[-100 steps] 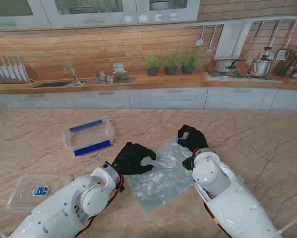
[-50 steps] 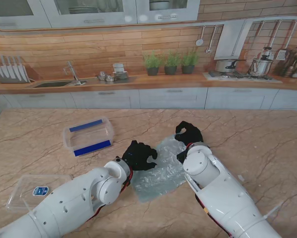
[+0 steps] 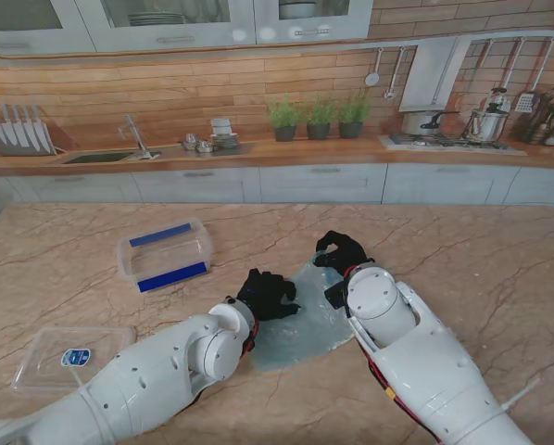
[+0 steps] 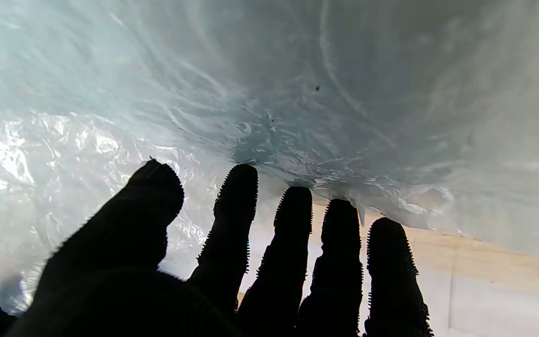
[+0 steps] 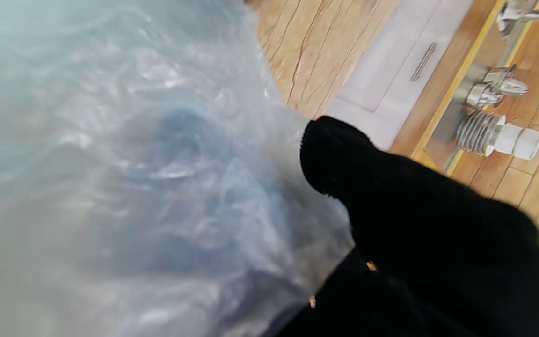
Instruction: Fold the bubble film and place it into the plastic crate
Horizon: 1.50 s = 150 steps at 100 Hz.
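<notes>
At the lower left of the stand view a clear flat plastic lid with a blue label [image 3: 70, 354] lies on the marble-patterned table [image 3: 499, 269]. Farther from me, at left centre, stands the clear plastic crate with blue strips [image 3: 165, 254], well apart from both hands.

In the middle of the frame the translucent, pale-blue bubble film [image 3: 303, 315] lies crumpled on the table between the two black-gloved hands. The left hand [image 3: 268, 295] rests on the film's left edge; in its wrist view its fingers [image 4: 236, 206] are spread and extended against the film [image 4: 269, 93], and I cannot tell whether any of it is pinched. The right hand [image 3: 342, 252] sits at the film's far right corner with fingers curled; its wrist view shows film [image 5: 124, 164] bunched against the glove [image 5: 419, 220], so it appears to grip that corner.

Compared with a second ago, both hands sit closer together and farther from me, and the film covers less table, looking narrower and more gathered. The crate and lid are unmoved.
</notes>
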Each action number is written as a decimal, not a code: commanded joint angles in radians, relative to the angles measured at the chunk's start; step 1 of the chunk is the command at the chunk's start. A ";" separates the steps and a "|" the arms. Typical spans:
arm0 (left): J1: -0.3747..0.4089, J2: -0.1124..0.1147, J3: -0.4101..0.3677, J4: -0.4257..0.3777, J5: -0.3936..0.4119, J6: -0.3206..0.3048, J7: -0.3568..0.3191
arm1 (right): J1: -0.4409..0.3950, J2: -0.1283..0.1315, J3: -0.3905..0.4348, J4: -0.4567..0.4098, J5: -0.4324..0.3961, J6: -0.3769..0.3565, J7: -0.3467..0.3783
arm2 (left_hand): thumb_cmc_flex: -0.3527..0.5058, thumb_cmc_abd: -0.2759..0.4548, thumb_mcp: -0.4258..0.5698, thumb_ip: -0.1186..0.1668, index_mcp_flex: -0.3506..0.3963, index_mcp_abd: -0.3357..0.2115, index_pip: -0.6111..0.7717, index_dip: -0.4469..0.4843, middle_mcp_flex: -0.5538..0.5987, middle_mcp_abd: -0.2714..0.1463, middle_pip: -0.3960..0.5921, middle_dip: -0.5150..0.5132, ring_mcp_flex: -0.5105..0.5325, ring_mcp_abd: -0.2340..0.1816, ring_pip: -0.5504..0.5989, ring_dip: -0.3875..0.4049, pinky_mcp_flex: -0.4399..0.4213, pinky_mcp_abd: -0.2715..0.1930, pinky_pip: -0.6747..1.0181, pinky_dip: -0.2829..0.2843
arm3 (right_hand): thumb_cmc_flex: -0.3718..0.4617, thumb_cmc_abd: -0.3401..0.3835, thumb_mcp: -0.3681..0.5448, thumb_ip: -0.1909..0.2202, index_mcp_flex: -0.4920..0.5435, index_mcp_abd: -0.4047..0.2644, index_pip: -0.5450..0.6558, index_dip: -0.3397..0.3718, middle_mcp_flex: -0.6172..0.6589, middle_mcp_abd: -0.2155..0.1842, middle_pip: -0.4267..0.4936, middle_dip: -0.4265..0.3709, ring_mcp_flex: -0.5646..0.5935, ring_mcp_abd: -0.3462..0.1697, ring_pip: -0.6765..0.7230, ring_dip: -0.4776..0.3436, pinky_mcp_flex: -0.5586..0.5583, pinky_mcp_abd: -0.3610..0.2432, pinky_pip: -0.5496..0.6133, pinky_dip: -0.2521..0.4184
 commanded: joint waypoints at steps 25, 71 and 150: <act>0.075 -0.039 -0.089 -0.011 -0.164 0.042 0.008 | -0.013 0.016 -0.001 -0.042 0.062 -0.015 0.076 | 0.063 0.088 -0.077 0.029 0.077 0.003 0.004 -0.014 -0.021 -0.007 0.023 0.013 -0.068 0.010 0.008 0.013 -0.030 -0.018 -0.055 -0.042 | -0.067 0.118 -0.154 0.041 -0.061 0.050 -0.302 -0.313 -0.130 0.013 -0.093 -0.005 -0.104 0.038 -0.128 -0.060 -0.099 0.019 -0.037 -0.015; 0.154 -0.078 -0.221 -0.040 -0.397 0.016 0.070 | -0.037 0.027 -0.006 -0.067 0.144 -0.066 0.141 | 0.081 0.323 -0.403 0.063 0.099 0.049 -0.060 -0.034 -0.066 -0.002 0.022 0.005 -0.135 -0.003 0.000 -0.001 -0.028 -0.020 -0.180 -0.105 | -0.257 0.375 -0.562 0.124 -0.100 -0.017 -0.612 -0.307 -0.266 0.019 -0.282 -0.063 -0.292 0.122 -0.314 -0.127 -0.273 0.023 -0.153 0.049; 0.261 -0.064 -0.367 -0.200 -0.693 0.006 0.004 | -0.014 0.064 -0.053 -0.040 0.238 -0.140 0.342 | -0.229 0.211 -0.397 0.089 0.190 0.147 -0.290 -0.111 -0.071 0.026 -0.068 -0.015 -0.158 -0.004 -0.086 -0.019 -0.046 -0.002 -0.491 0.079 | -0.496 0.403 -0.572 0.083 -0.457 -0.154 -0.734 -0.562 -0.536 -0.083 -0.620 -0.197 -0.597 0.145 -0.775 -0.344 -0.358 0.081 -0.696 0.122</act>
